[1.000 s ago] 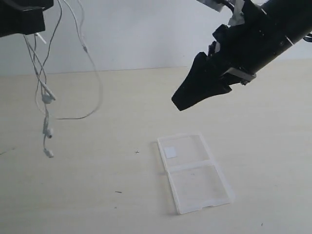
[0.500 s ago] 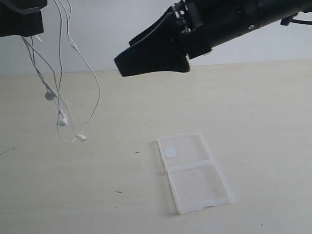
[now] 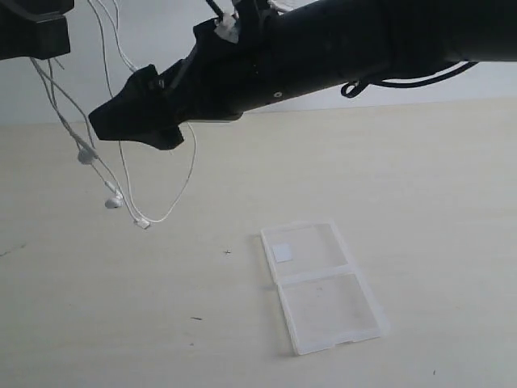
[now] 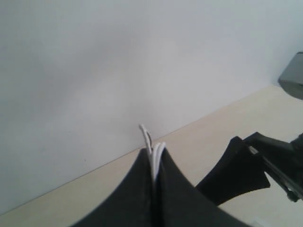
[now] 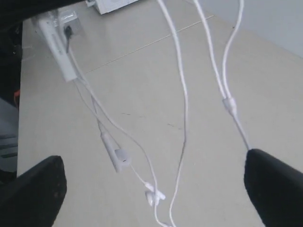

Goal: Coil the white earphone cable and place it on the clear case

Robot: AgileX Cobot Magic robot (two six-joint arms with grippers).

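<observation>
The white earphone cable [image 3: 121, 174] hangs in several loose strands from my left gripper [image 3: 40, 40] at the top left, high above the table. In the left wrist view that gripper [image 4: 154, 163] is shut on a bundle of the cable [image 4: 152, 142]. My right gripper [image 3: 133, 125] reaches across to the left and sits among the hanging strands. It stands wide open [image 5: 154, 189], with an earbud [image 5: 118, 157] and strands dangling between its fingers [image 5: 33, 189] and untouched. The clear case [image 3: 319, 284] lies open and flat on the table, right of centre, with nothing on it.
The pale table top [image 3: 121, 323] ends at a white wall [image 3: 161, 81] behind. The long black right arm [image 3: 339, 48] spans the upper part of the exterior view, above the case.
The right arm has swept from the upper right across to the hanging cable on the left, and its jaws have opened wider. The dangling strands have swung.
</observation>
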